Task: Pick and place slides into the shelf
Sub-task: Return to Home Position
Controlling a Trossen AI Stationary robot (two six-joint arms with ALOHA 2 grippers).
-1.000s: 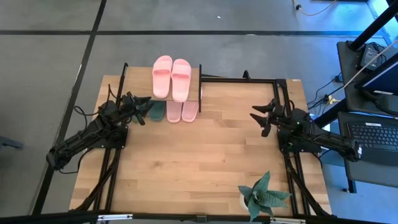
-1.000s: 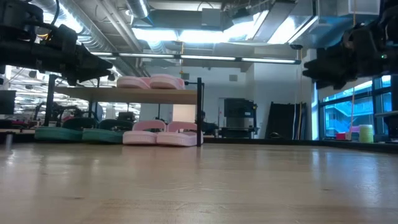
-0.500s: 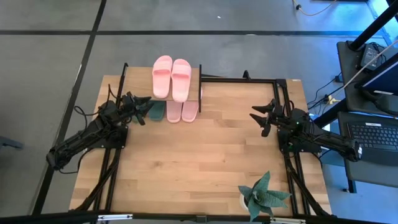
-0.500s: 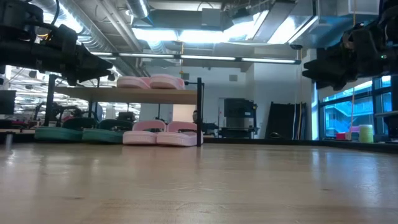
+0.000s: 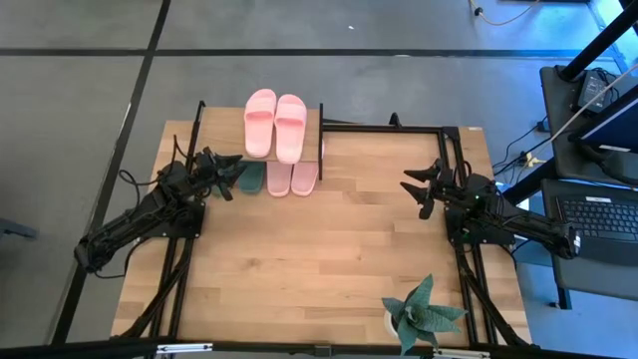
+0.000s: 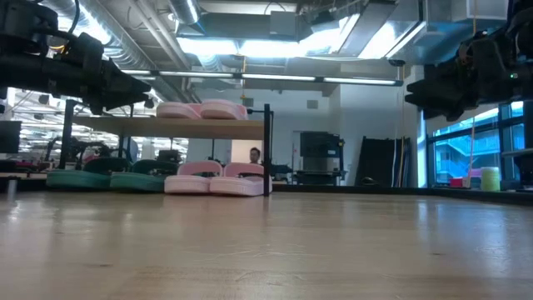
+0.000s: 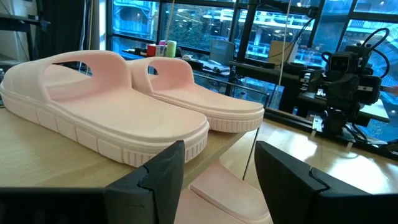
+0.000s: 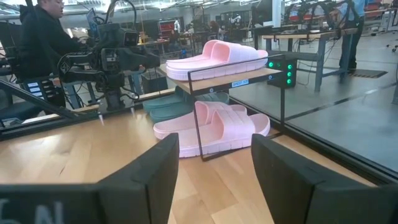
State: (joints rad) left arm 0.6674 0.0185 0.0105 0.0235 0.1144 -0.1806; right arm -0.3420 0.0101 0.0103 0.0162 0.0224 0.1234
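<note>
On top of the shelf (image 6: 166,127) lies one pink pair (image 5: 275,124), the two slides side by side and touching, soles flat on the wood plank. Under the shelf, on the table (image 5: 329,249), a second pink pair (image 6: 215,182) sits at the end bounded by the black upright, its toes projecting past the plank edge in the high view. The green pair (image 6: 104,179) lies just beside it under the same plank, toward the opposite end.

Left gripper (image 5: 230,175): positioned just beside the shelf end nearest the green pair, at about plank height, not touching the shelf. Its jaws stand apart and hold nothing — the left wrist view shows clear space between them.

Right gripper (image 5: 415,192): well apart from the shelf on the far side from the left gripper, raised above the table, pointing toward the shelf. Its jaws are likewise spread and empty.

A potted plant (image 5: 424,314) stands well apart from the shelf, near the table's opposite edge.
</note>
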